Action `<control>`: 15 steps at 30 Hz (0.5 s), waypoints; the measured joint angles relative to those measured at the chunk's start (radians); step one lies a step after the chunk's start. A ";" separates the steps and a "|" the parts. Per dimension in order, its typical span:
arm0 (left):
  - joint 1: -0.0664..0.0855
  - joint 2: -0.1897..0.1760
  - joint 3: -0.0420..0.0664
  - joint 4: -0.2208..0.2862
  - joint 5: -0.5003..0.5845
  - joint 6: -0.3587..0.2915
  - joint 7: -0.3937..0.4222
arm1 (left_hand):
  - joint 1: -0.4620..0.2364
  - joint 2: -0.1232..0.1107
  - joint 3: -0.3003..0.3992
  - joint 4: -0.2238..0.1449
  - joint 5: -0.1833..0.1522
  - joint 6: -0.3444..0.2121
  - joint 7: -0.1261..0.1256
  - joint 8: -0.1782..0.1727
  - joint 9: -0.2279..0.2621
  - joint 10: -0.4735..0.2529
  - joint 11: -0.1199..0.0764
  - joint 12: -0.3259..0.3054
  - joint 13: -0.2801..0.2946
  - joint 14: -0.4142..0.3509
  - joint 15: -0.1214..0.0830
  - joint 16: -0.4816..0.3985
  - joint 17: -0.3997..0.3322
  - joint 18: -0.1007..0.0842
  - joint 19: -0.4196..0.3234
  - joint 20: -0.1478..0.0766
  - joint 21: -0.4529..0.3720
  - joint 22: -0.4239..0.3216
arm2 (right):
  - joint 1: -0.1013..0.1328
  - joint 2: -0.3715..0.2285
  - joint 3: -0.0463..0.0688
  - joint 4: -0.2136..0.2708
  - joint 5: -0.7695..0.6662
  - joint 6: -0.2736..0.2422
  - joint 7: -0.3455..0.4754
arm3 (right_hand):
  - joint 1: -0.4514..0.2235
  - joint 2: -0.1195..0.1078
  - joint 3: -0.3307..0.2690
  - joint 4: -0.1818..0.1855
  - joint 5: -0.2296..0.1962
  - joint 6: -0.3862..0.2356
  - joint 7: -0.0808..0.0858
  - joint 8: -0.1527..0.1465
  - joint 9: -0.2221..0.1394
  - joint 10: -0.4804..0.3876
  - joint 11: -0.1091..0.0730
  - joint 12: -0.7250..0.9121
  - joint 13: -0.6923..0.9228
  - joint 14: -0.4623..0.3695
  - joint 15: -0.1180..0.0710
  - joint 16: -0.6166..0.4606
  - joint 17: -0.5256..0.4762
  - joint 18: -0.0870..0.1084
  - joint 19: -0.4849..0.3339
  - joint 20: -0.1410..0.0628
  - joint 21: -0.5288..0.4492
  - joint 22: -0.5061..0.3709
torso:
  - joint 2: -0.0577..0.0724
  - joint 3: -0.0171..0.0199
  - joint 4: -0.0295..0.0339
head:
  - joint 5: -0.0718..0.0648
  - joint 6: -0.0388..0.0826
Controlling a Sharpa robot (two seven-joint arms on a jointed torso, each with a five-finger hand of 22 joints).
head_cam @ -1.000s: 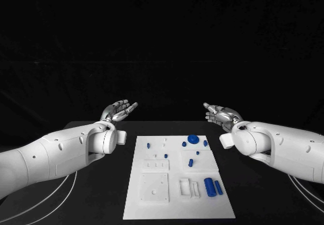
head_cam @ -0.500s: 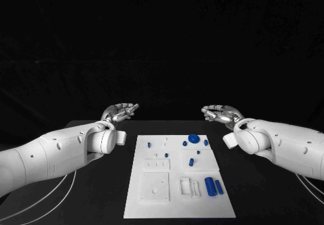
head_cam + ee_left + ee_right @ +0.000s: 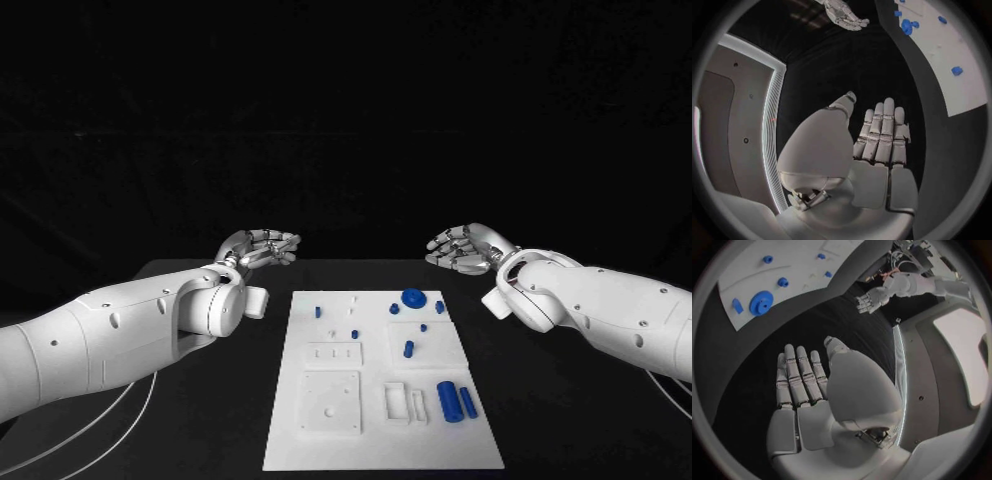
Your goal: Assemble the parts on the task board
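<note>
- The left hand (image 3: 260, 245) is raised above the far left part of the black bench (image 3: 562, 420), its fingers curled loosely inward in the head view and holding nothing (its own wrist view shows the fingers (image 3: 882, 132) lying straight side by side).
- The right hand (image 3: 464, 247) is raised opposite it, above the far right of the bench, palm towards the left hand, fingers partly bent and holding nothing.
- Both hands are well apart from the task board (image 3: 382, 450), the white plate lying lengthwise in the middle of the bench, between the two arms.
- Blue parts sit on the board: a round disc (image 3: 413, 296) near its far edge, small pegs (image 3: 408, 348) around its middle, and two longer cylinders (image 3: 449, 399) side by side near its right edge.
</note>
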 measured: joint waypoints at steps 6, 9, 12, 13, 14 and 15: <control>0.001 -0.040 0.004 0.073 -0.009 0.040 0.005 | 0.031 -0.001 0.042 -0.038 -0.018 0.047 0.010 -0.024 -0.017 0.104 -0.041 0.034 0.013 0.114 -0.061 0.082 0.040 0.016 0.108 -0.039 0.060 -0.002 | 0.002 -0.001 0.020 0.026 -0.240 0.004 -0.019 | 0.005 -0.045 0.049 -0.042 -0.014 0.106 -0.020 0.007 0.001 0.135 -0.058 0.006 0.003 0.299 -0.127 0.144 0.111 0.026 0.335 -0.092 0.114 -0.016 | 0.010 0.0031 0.0004 | -0.005 0.007; 0.004 -0.047 0.004 0.098 -0.012 0.056 0.007 | 0.031 -0.001 0.049 -0.062 -0.018 0.059 0.011 -0.040 -0.023 0.117 -0.050 0.034 0.014 0.122 -0.068 0.110 0.057 0.016 0.121 -0.053 0.072 -0.001 | 0.006 -0.002 0.022 0.039 -0.333 0.013 -0.028 | -0.009 -0.049 0.051 -0.074 -0.022 0.115 -0.020 -0.007 -0.004 0.160 -0.066 -0.006 0.005 0.326 -0.140 0.171 0.147 0.026 0.382 -0.110 0.130 -0.018 | 0.019 0.0037 0.0020 | -0.010 0.011; 0.007 -0.059 0.004 0.135 -0.014 0.072 0.009 | 0.025 -0.007 0.054 -0.075 -0.018 0.068 0.010 -0.047 -0.026 0.120 -0.046 0.028 0.014 0.129 -0.076 0.131 0.067 0.016 0.130 -0.061 0.084 -0.001 | 0.010 -0.004 0.026 0.052 -0.430 0.025 -0.041 | -0.022 -0.052 0.054 -0.108 -0.026 0.117 -0.018 -0.018 -0.009 0.168 -0.073 -0.020 0.005 0.376 -0.149 0.222 0.188 0.024 0.450 -0.134 0.172 0.000 | 0.028 0.0037 0.0057 | -0.015 0.015; 0.009 -0.063 0.004 0.149 -0.015 0.077 0.009 | 0.019 -0.008 0.057 -0.078 -0.018 0.072 0.010 -0.050 -0.027 0.124 -0.050 0.026 0.014 0.133 -0.079 0.140 0.071 0.016 0.134 -0.065 0.091 0.000 | 0.012 -0.004 0.028 0.058 -0.466 0.030 -0.046 | -0.034 -0.053 0.054 -0.120 -0.026 0.122 -0.017 -0.023 -0.011 0.173 -0.079 -0.021 0.007 0.395 -0.155 0.250 0.209 0.017 0.483 -0.150 0.202 0.018 | 0.031 0.0039 0.0069 | -0.017 0.017; 0.012 -0.067 0.004 0.159 -0.015 0.081 0.009 | 0.012 -0.008 0.060 -0.081 -0.018 0.072 0.010 -0.053 -0.027 0.126 -0.048 0.026 0.014 0.135 -0.081 0.148 0.075 0.015 0.138 -0.069 0.096 0.000 | 0.014 -0.003 0.030 0.062 -0.492 0.034 -0.049 | -0.042 -0.054 0.053 -0.132 -0.026 0.123 -0.017 -0.028 -0.013 0.178 -0.084 -0.021 0.009 0.409 -0.159 0.277 0.229 0.011 0.508 -0.165 0.228 0.037 | 0.033 0.0040 0.0082 | -0.019 0.018; 0.014 -0.069 0.004 0.168 -0.016 0.084 0.010 | 0.004 -0.009 0.063 -0.085 -0.021 0.073 0.008 -0.055 -0.028 0.127 -0.046 0.022 0.014 0.135 -0.081 0.157 0.079 0.015 0.141 -0.073 0.101 0.001 | 0.016 -0.003 0.031 0.066 -0.518 0.037 -0.053 | -0.049 -0.052 0.057 -0.147 -0.026 0.123 -0.017 -0.034 -0.015 0.184 -0.086 -0.025 0.011 0.414 -0.161 0.305 0.250 0.011 0.523 -0.177 0.254 0.058 | 0.037 0.0041 0.0099 | -0.020 0.020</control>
